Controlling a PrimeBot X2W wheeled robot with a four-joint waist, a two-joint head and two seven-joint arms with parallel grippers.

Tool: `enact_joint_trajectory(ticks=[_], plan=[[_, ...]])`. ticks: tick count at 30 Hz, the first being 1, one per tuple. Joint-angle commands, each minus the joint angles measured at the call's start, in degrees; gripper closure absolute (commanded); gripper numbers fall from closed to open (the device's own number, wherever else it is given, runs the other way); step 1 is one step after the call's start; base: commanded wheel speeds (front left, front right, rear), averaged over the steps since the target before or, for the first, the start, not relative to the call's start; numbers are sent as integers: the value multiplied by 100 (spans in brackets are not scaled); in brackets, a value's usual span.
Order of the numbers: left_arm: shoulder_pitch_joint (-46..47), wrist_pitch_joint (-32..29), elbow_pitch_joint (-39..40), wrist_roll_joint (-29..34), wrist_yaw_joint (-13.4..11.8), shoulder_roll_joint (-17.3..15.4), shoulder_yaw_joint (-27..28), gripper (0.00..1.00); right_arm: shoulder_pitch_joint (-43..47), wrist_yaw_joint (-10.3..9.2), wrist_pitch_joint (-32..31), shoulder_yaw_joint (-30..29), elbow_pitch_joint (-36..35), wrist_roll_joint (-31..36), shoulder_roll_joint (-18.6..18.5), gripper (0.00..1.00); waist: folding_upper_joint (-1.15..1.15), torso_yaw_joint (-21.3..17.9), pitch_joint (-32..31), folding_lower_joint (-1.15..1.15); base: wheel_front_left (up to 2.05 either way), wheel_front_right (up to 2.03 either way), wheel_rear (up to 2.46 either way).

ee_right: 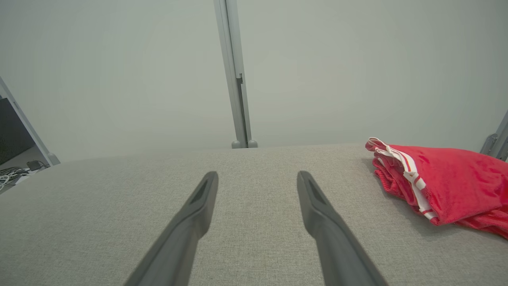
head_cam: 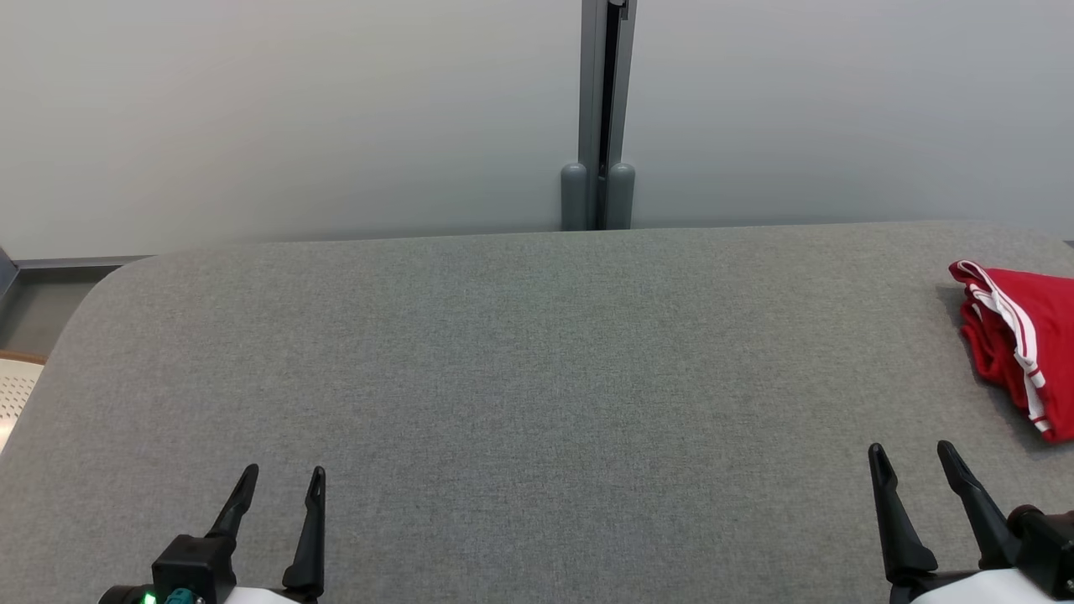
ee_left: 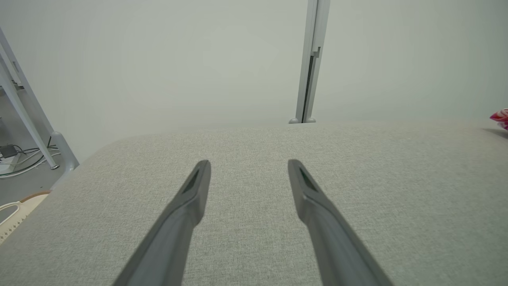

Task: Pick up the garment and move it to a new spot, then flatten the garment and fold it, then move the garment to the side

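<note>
While your garment (head_cam: 1019, 335) lies folded on the table (head_cam: 503, 377) at the right, your right gripper hovers near and your left gripper (head_cam: 284, 470) far from it. Both are open and empty.

I had my left gripper (head_cam: 284, 471) low and well to the left of the grey post (head_cam: 597, 117), fingers spread wide, leaning in toward it, gripping nothing. My right gripper (head_cam: 909, 447) sat well to the post's right, jaws likewise apart and empty, fingers leaning in too.
</note>
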State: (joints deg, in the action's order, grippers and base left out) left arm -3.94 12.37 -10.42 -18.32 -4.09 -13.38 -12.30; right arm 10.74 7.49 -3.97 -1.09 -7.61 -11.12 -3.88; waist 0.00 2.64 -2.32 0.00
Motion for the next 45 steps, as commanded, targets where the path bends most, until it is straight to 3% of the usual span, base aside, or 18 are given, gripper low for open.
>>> enact_joint_trajectory(ticks=[1, 12, 13, 17, 32, 45], plan=[[111, 26, -24, -42, -18, -26, -2, 0, 6, -1, 8, -2, 5, 1, 1, 0, 0, 2, -3, 0, 0, 0, 0], [159, 70, -57, -48, -63, -11, -50, 0, -18, -1, -18, 20, 21, -45, 10, 0, 0, 10, -6, 0, 0, 0, 0], [167, 83, -47, -34, -57, -14, -60, 100, -22, -1, -22, 23, 20, -45, 7, 100, 0, 9, -2, 0, 0, 0, 0], [-1, 18, -173, -115, -9, 77, -67, 100, 12, 0, 5, 29, 166, -115, 48, 100, 0, 7, -1, 0, 0, 0, 0], [236, -388, -213, -1658, 239, 277, 353, 100, -363, 0, 4, -24, 584, -1883, -4, 100, 0, -28, 31, 0, 0, 0, 0], [377, -643, -234, -2639, 398, 407, 616, 100, -599, 0, -3, -69, 849, -2984, -24, 100, 0, -54, 55, 0, 0, 0, 0]])
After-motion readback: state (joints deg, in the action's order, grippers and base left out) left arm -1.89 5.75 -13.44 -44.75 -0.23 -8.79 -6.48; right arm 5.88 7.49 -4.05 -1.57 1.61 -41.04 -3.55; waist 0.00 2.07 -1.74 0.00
